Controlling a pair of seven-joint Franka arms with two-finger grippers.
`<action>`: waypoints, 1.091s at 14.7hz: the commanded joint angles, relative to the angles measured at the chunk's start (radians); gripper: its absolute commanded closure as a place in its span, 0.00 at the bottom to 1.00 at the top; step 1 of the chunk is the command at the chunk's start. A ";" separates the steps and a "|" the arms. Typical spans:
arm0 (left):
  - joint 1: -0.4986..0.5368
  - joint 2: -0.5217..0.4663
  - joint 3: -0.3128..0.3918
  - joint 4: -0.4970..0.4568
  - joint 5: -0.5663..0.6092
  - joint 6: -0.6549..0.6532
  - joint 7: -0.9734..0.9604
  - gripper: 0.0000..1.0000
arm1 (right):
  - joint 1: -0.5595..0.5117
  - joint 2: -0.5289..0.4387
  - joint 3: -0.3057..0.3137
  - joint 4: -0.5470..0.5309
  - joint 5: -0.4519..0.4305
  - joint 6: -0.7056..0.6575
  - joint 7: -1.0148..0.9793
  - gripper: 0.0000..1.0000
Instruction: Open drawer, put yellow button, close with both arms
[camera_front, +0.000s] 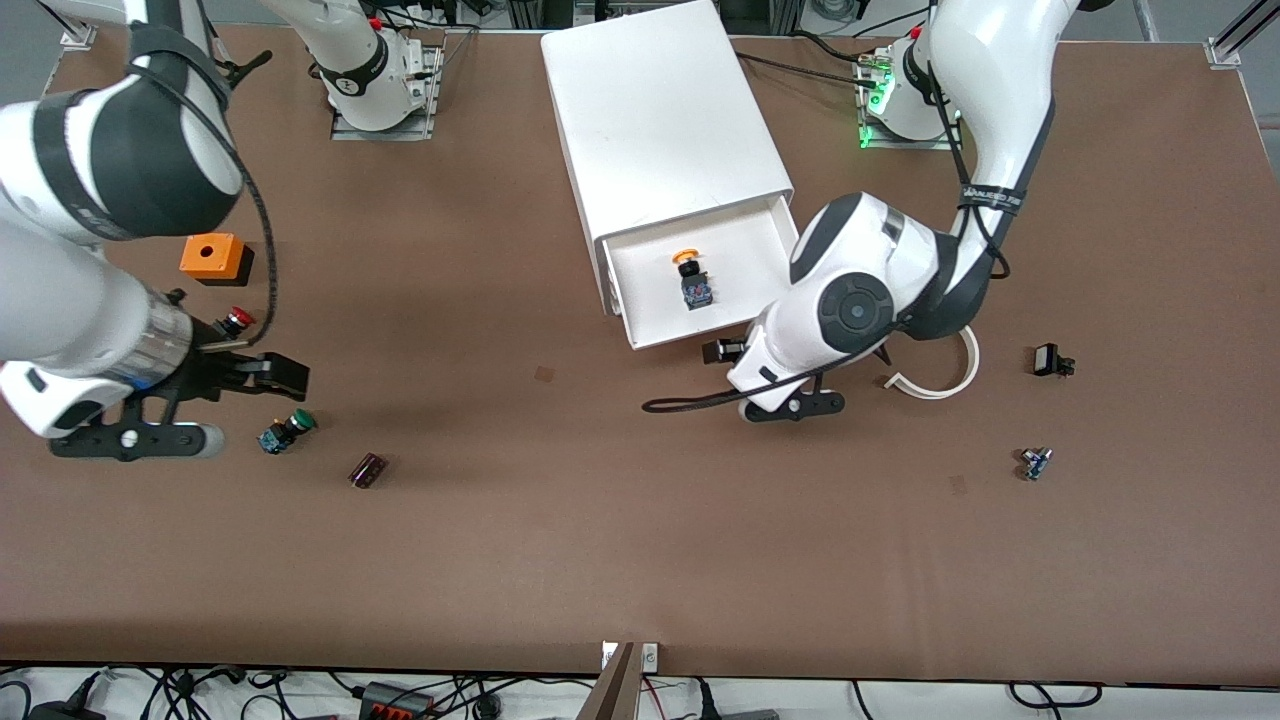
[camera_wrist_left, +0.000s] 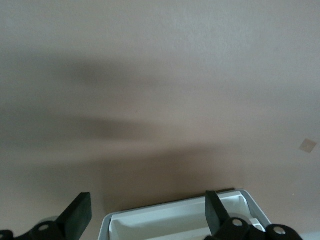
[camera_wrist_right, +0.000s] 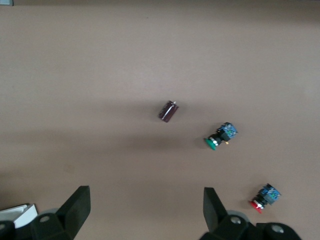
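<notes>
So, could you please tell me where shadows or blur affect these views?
Front view: even light, the right arm's shadow falls on the table near the green-capped button. Left wrist view: soft and blurry, broad shadow bands above the drawer. Right wrist view: faint shadows only, the buttons reasonably sharp.

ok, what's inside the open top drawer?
The yellow button lies in the drawer, alone as far as shown. The left arm covers the corner toward its end of the table, so that part is hidden.

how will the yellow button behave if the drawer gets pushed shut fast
The yellow button lies loose on its side in the open drawer, so it would probably slide. Its round cap may let it roll a little. It looks small and light.
</notes>
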 joint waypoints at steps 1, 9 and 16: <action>-0.011 -0.086 -0.009 -0.112 -0.006 0.016 -0.031 0.00 | -0.061 -0.022 0.017 -0.015 -0.006 -0.015 -0.060 0.00; -0.008 -0.162 -0.109 -0.250 -0.012 0.007 -0.135 0.00 | -0.104 -0.063 0.014 -0.024 -0.003 -0.033 -0.097 0.00; -0.013 -0.189 -0.152 -0.315 -0.014 -0.016 -0.158 0.00 | -0.179 -0.273 0.018 -0.271 -0.003 -0.015 -0.167 0.00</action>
